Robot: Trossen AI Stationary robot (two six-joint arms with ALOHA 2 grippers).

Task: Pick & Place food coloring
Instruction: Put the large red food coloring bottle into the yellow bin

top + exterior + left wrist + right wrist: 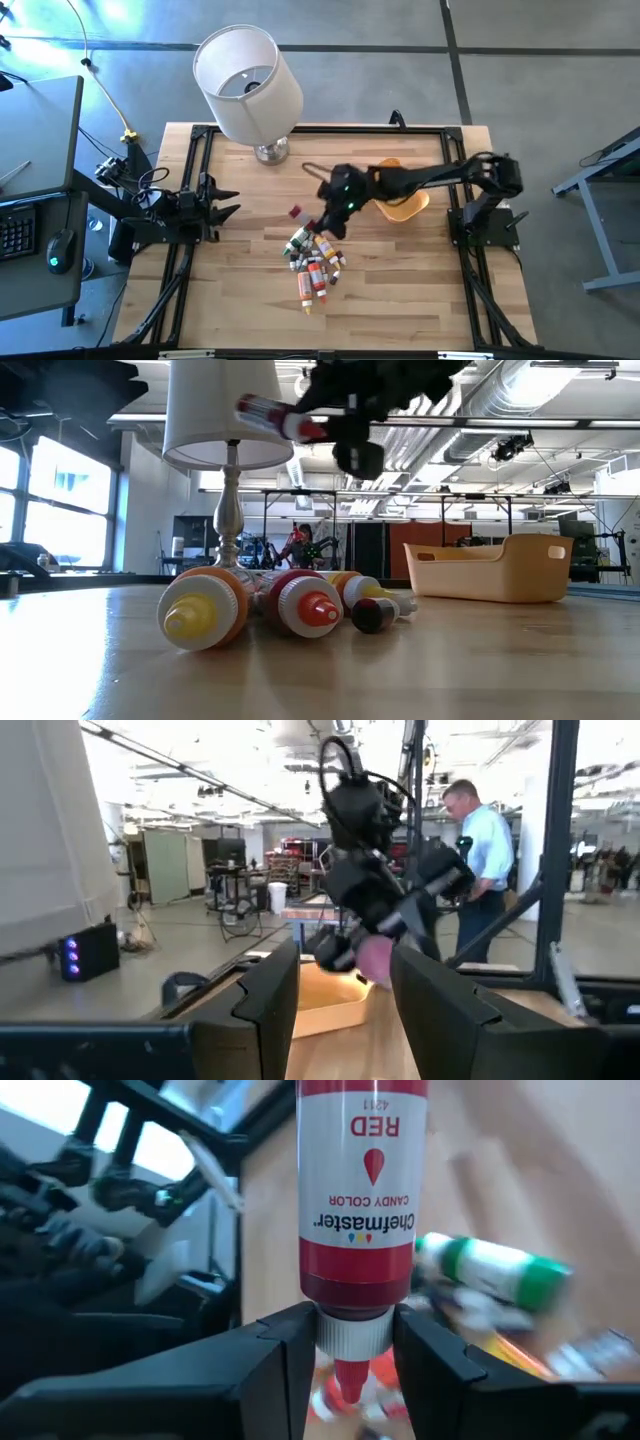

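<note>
My right gripper (312,215) reaches from the table's right to its middle and is shut on a red food coloring bottle (362,1170), which the high view shows as a small red bottle (296,212). In the low view the held bottle (265,412) hangs well above the tabletop. Below and nearer lies a pile of several food coloring bottles (315,262) on their sides, with yellow (200,610), red-orange (300,605) and green (495,1267) ones showing. My left gripper (345,1010) waits open at the table's left side (222,205), with nothing between its fingers. My right gripper pinches the red bottle's white cap collar (350,1338) between its two fingers (275,1350). The cap's red tip points back between the fingers and the body sticks out ahead of the fingertips. The fingers come from the table's right, slanting down. The bottle is lifted clear, lying almost level.
A lamp with a white shade (248,80) stands at the far edge, left of centre. An orange bowl (410,205) sits right of centre, partly under my right arm. Bare wood (400,300) lies toward the near edge. A person (485,850) stands in the room beyond the table.
</note>
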